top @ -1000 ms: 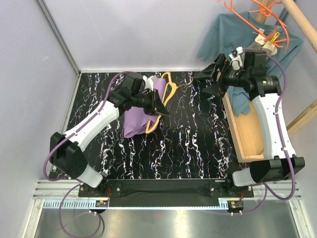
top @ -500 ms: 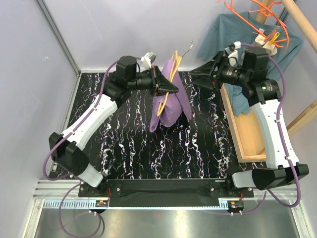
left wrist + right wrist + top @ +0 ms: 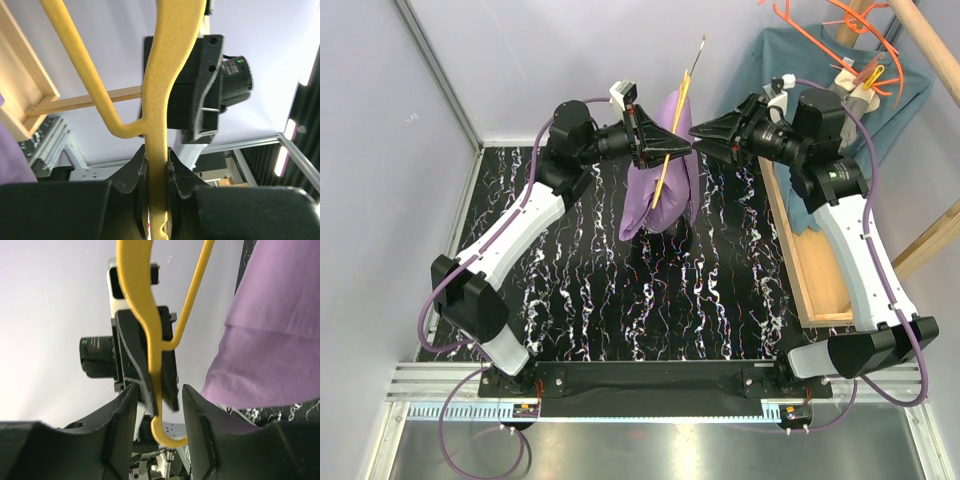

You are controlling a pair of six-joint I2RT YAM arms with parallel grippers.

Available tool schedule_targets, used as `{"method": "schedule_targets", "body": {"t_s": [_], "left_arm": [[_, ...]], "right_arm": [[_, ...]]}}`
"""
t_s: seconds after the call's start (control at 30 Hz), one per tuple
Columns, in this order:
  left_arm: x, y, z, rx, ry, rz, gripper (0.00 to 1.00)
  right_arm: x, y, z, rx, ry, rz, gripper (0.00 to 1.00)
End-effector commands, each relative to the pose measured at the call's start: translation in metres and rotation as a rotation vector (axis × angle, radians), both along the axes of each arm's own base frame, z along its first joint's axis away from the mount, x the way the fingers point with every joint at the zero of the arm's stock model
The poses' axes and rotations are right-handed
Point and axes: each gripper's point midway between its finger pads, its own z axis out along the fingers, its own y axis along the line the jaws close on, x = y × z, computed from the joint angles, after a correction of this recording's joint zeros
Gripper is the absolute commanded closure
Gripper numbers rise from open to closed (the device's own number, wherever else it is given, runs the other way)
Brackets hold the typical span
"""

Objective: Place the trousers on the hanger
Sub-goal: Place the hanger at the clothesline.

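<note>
Between pale walls (image 3: 570, 60), black marbled table (image 3: 720, 300).

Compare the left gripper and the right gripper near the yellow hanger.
The left gripper is shut on the hanger, jaws pressed against it; the right gripper is open, jaws short of the hanger with gaps showing. The left gripper reaches in from the left, the right gripper from the right. Both meet near the hanger, where the trousers hang.

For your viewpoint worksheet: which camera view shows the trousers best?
The top external view: the trousers hang from the hanger as a whole lilac bundle. The left wrist view shows only a sliver at its left edge; the right wrist view, one folded part.
</note>
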Motion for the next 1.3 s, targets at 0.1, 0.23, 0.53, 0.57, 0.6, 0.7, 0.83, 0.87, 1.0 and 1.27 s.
{"method": "schedule_targets", "body": {"t_s": [0.1, 0.23, 0.53, 0.57, 0.6, 0.7, 0.83, 0.87, 1.0, 1.27], "left_arm": [[-0.036, 0.017, 0.073, -0.191, -0.246, -0.059, 1.00], [-0.041, 0.016, 0.070, -0.190, -0.238, -0.072, 1.00], [-0.052, 0.013, 0.069, -0.205, -0.226, -0.095, 1.00], [-0.052, 0.013, 0.070, -0.207, -0.227, -0.097, 1.00], [-0.054, 0.014, 0.073, -0.212, -0.225, -0.099, 1.00], [-0.055, 0.015, 0.074, -0.218, -0.223, -0.104, 1.00], [-0.061, 0.015, 0.078, -0.231, -0.226, -0.116, 1.00], [-0.062, 0.015, 0.079, -0.232, -0.225, -0.116, 1.00], [-0.067, 0.014, 0.081, -0.241, -0.220, -0.129, 1.00], [-0.069, 0.007, 0.081, -0.251, -0.206, -0.146, 1.00]], "right_arm": [[0.018, 0.017, 0.028, 0.067, -0.095, -0.013, 0.53], [0.023, 0.016, 0.039, 0.079, -0.136, -0.036, 0.54], [0.019, 0.012, 0.060, 0.082, -0.215, -0.056, 0.52], [0.018, 0.012, 0.060, 0.081, -0.217, -0.053, 0.51], [0.018, 0.013, 0.059, 0.077, -0.219, -0.046, 0.50], [0.019, 0.015, 0.057, 0.077, -0.213, -0.035, 0.49], [0.023, 0.020, 0.052, 0.069, -0.203, -0.026, 0.48], [0.023, 0.020, 0.050, 0.068, -0.201, -0.025, 0.48], [0.023, 0.023, 0.050, 0.070, -0.209, -0.018, 0.48], [0.012, 0.038, 0.053, 0.081, -0.207, -0.008, 0.79]]}}
